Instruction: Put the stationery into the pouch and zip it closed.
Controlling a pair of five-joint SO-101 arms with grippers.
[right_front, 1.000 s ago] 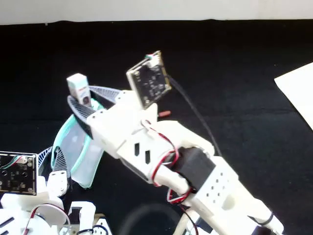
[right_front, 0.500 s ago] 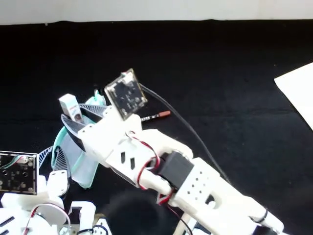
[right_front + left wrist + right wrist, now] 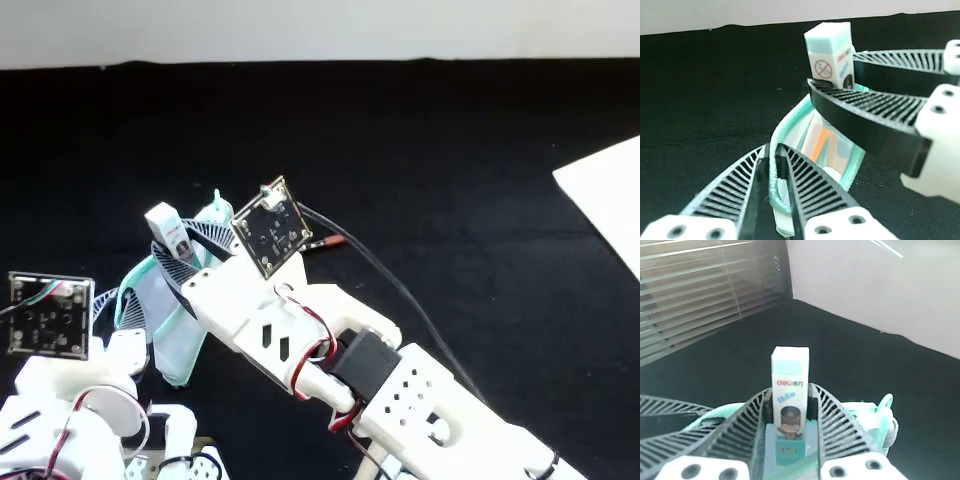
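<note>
Holding an eraser at the pouch's open mouth

At the lower left of the high view we see the left gripper (image 3: pixel 122 308), its jaws pressed together on the mint-green rim of the pouch (image 3: pixel 172 335) (the left wrist view shows that rim pinched between the two ribbed fingers). The pouch is held up left of centre with its mouth open, and an orange item (image 3: pixel 818 144) shows inside it. Just above and to the right, the right gripper (image 3: pixel 178 250) has its jaws clamped on a white and blue eraser (image 3: pixel 167 228), which stands upright between them with its top clear of the fingertips. We find the eraser at the pouch's upper end, not inside it. Near the centre a pen (image 3: pixel 325 241) with a red end lies on the table beside the arm's cable (image 3: pixel 400 290). At the right edge sits a white sheet (image 3: pixel 605 195).
</note>
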